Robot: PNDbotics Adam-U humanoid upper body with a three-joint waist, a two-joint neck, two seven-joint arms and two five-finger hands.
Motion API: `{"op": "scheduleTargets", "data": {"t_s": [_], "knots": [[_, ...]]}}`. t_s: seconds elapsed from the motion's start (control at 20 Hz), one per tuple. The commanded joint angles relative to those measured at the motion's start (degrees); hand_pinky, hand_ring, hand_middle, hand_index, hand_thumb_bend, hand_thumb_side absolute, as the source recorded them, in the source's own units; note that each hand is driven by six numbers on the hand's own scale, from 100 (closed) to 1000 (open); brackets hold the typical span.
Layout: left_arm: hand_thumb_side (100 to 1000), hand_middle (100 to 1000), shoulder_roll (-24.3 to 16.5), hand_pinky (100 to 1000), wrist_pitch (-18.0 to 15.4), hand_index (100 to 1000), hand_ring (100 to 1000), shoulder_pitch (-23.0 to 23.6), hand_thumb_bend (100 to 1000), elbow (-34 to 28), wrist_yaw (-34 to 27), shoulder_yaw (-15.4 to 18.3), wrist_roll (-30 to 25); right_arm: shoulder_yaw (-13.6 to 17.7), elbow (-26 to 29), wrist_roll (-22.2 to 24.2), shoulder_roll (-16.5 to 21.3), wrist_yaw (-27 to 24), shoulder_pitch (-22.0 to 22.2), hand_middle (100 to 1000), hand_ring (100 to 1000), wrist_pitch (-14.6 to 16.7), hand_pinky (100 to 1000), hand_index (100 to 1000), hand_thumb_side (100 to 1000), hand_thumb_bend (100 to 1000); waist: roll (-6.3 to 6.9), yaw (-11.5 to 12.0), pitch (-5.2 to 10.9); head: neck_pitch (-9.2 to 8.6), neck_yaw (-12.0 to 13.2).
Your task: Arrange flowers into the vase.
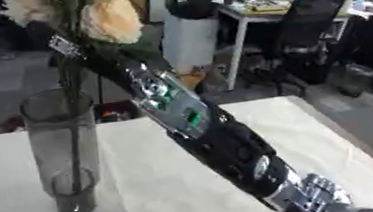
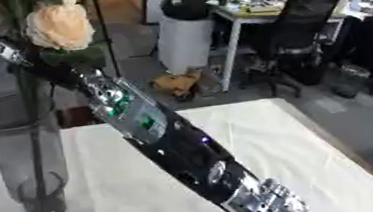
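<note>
Left eye view shows the glass vase [image 1: 63, 152] standing on the table [image 1: 334, 136], a stem already inside. Above it hang the flowers [image 1: 110, 20]; the right arm [image 1: 201, 126] reaches there, its hand in view, silver fingers by the stems. Arranging seems unfinished.

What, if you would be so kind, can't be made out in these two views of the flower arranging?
- Left hand: in neither view.
- Stem in the vase: blurred through tinted glass.
- Flower count: cut off by the top edge.
</note>
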State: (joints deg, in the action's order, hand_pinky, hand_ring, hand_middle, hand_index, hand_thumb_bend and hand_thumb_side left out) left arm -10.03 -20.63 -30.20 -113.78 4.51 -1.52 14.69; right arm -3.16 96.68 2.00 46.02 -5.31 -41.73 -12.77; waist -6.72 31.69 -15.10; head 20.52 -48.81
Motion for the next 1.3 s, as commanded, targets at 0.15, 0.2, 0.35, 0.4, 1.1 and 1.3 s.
{"op": "scheduleTargets", "data": {"t_s": [0.15, 0.2, 0.35, 0.4, 1.1, 1.3], "knots": [[1000, 963, -0.44, 639, -0.05, 956, 947, -0.95, 100, -0.81, -0.27, 0.13, -0.06, 0.54, 1.90, 3.69, 2.51, 4.48, 0.19, 662, 1000, 2.04, 1000, 893, 1000, 599, 0.58, -0.47, 1.31, -0.54, -0.16], [1000, 963, -0.44, 639, -0.06, 956, 948, -0.96, 100, -0.81, -0.29, 0.13, -0.05, 0.57, 1.90, 4.51, 2.47, 5.23, 0.33, 668, 1000, 2.36, 1000, 905, 1000, 607, 0.58, -0.57, 1.29, -0.60, -0.16], [1000, 963, -0.41, 639, -0.05, 956, 948, -0.95, 100, -0.81, -0.29, 0.12, -0.06, 0.83, 1.82, 6.96, 2.34, 6.48, 0.66, 685, 1000, 3.02, 1000, 931, 1000, 640, 0.66, -0.77, 1.25, -0.66, -0.28], [1000, 963, -0.40, 639, -0.05, 955, 948, -0.94, 100, -0.81, -0.29, 0.12, -0.05, 0.93, 1.80, 7.77, 2.33, 6.71, 0.76, 688, 1000, 3.18, 1000, 935, 995, 650, 0.69, -0.81, 1.23, -0.65, -0.33], [1000, 963, -0.31, 638, 0.06, 953, 948, -0.70, 100, -0.81, -0.18, 0.03, -0.04, 2.66, 1.17, 13.98, 2.43, 8.24, 2.18, 707, 1000, 3.32, 1000, 973, 889, 706, 1.03, -1.38, 1.17, -0.84, -1.09], [1000, 963, -0.30, 638, 0.11, 953, 949, -0.62, 100, -0.81, -0.14, -0.04, -0.14, 2.90, 1.25, 14.14, 2.64, 8.26, 2.49, 710, 1000, 3.36, 1000, 976, 890, 708, 1.12, -1.57, 1.17, -0.88, -1.26]]}}
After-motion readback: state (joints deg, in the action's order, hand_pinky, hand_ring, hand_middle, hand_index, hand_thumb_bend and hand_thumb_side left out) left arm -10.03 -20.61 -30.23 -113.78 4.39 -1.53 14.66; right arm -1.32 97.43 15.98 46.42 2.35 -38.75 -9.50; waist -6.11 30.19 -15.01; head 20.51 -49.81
